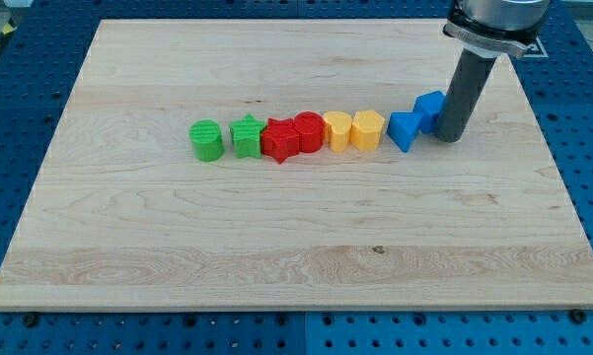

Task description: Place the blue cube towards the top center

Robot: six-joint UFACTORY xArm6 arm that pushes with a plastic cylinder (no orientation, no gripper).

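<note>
Camera view: my tip (pixel 448 137) is seen pressed against the right side of the blue cube (pixel 430 106), at the board's (pixel 276 256) upper right; being a bare rod, it has nothing to spread or pinch. Leftward, a row is formed by a blue block (pixel 405 130), two yellow blocks (pixel 353 129), two red blocks (pixel 293 137), a green star (pixel 247 136) and a green cylinder (pixel 206 139)

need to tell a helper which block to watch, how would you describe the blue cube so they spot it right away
On the wooden board, a row of coloured blocks runs across the middle, from a green cylinder at the view's left to two blue ones at the right. The blue cube is the last of these, up and right of the other blue block. It alone sits against my tip.
</note>
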